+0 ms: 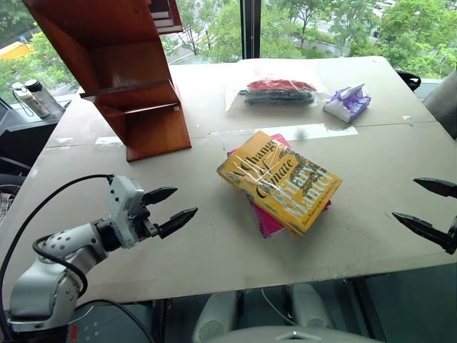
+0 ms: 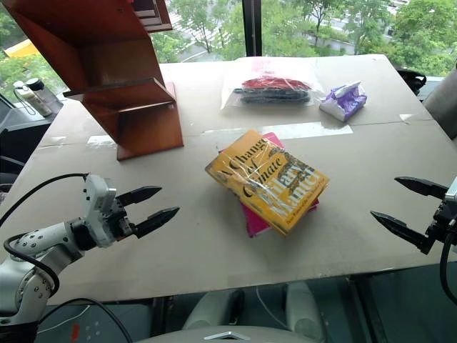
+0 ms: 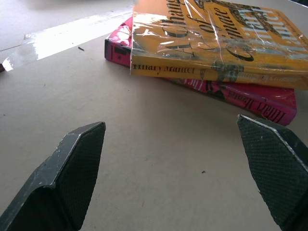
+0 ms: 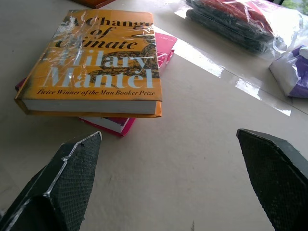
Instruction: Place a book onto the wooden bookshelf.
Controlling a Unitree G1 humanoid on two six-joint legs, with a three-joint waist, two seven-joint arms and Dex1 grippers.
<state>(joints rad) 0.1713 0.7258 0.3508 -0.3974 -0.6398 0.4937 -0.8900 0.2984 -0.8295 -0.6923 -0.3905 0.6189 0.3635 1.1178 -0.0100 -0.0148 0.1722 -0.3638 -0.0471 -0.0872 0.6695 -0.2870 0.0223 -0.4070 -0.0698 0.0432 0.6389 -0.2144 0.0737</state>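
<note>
Centrally on the worktop (image 1: 214,250): the book (image 1: 280,180), stacked askew on a pink book (image 1: 268,220). At far left corner: the wooden bookshelf (image 1: 121,71). Near front edge: left tool (image 1: 171,209) and right tool (image 1: 427,209), both spread wide, empty.

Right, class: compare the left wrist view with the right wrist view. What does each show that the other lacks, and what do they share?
Left wrist view alone: the spines of the two stacked books, the yellow book's above the pink book's, seen between the open left gripper.

Right wrist view alone: the yellow book's full front cover with the author's name, a clear bag of red and dark items, a purple and white packet, and the open right gripper.

Shared: the yellow book lying on the pink one, the beige table and a strip of clear tape.
</note>
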